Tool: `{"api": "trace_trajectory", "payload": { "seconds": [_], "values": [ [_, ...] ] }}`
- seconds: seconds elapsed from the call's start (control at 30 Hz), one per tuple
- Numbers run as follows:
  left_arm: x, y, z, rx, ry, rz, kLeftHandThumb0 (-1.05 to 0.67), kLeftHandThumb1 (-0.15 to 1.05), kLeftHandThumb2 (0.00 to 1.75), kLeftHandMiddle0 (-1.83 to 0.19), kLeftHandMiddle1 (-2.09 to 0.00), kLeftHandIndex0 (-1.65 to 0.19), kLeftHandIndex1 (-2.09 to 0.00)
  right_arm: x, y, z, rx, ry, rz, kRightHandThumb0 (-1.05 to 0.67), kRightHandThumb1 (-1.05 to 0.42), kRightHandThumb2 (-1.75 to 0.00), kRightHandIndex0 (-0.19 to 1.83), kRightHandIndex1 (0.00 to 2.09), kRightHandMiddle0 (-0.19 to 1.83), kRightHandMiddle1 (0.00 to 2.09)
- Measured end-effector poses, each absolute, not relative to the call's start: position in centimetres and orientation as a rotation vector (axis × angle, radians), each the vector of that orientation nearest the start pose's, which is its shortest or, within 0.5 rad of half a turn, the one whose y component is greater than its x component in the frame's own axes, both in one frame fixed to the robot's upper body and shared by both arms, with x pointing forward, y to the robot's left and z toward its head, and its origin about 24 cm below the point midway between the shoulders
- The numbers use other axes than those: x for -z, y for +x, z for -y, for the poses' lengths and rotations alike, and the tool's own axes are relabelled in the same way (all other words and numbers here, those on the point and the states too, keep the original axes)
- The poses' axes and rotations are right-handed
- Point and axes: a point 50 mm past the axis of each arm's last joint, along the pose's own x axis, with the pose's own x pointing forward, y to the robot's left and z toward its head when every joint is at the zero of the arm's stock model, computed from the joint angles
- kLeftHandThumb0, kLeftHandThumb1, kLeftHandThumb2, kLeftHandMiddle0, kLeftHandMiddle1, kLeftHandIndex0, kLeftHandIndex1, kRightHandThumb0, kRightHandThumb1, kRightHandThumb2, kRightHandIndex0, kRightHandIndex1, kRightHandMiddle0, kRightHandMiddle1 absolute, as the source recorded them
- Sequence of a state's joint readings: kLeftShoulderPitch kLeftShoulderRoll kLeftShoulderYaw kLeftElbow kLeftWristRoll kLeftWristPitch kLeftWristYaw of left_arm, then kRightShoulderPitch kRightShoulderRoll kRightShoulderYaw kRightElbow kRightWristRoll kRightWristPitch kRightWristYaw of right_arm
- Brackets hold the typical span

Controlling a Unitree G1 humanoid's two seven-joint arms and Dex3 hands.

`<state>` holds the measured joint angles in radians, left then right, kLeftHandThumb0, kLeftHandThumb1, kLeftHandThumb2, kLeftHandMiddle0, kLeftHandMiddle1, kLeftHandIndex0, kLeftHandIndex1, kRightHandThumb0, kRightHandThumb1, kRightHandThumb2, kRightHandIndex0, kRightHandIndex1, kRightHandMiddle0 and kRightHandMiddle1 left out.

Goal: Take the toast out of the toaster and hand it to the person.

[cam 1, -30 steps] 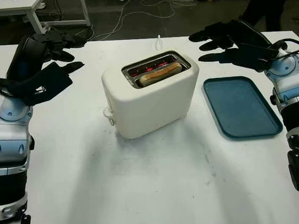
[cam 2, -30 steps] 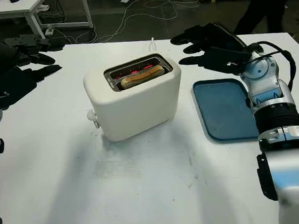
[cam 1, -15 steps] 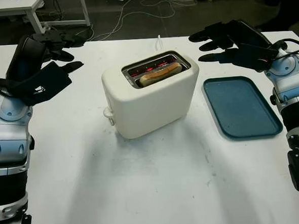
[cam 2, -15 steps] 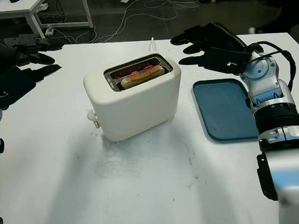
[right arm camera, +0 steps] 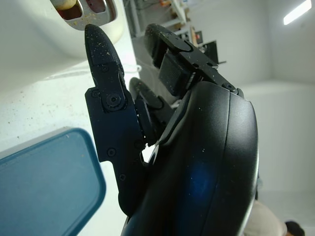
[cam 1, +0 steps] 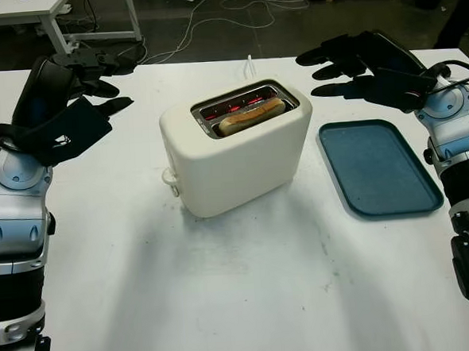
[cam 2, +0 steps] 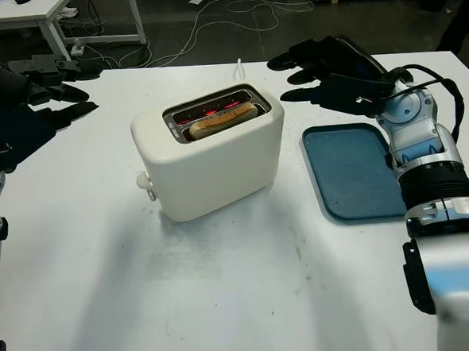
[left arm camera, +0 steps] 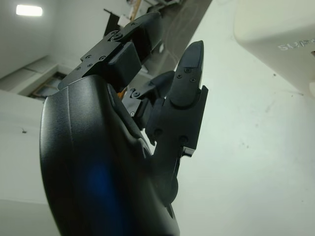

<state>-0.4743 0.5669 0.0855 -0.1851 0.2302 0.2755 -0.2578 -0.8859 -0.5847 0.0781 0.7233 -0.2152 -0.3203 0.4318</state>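
Golden-brown toast (cam 1: pixel 250 116) sat in the near slot of the cream toaster (cam 1: pixel 237 147), mid-tabletop (cam 1: pixel 241 286), with the far slot glowing red. Both robot hands held nothing and hovered beside it: the left robot hand (cam 1: pixel 71 102) open to the toaster's left, the right robot hand (cam 1: pixel 363 68) open to its right, above the far edge of the blue tray (cam 1: pixel 377 167).
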Motion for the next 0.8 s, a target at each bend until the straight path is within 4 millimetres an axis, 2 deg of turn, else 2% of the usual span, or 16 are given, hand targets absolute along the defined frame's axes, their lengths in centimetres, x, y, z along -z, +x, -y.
{"api": "trace_trajectory", "payload": {
  "seconds": [0.8],
  "values": [
    [-22.26,30.58,-21.76,0.038,0.758,0.322,-0.26,0.92,0.05,-0.55,-0.75,-0.76,-0.16,-20.73,37.90,21.34,-0.366,-0.876,0.280,-0.55,-0.90,0.00,0.86,0.01,0.77,0.01]
  ]
}}
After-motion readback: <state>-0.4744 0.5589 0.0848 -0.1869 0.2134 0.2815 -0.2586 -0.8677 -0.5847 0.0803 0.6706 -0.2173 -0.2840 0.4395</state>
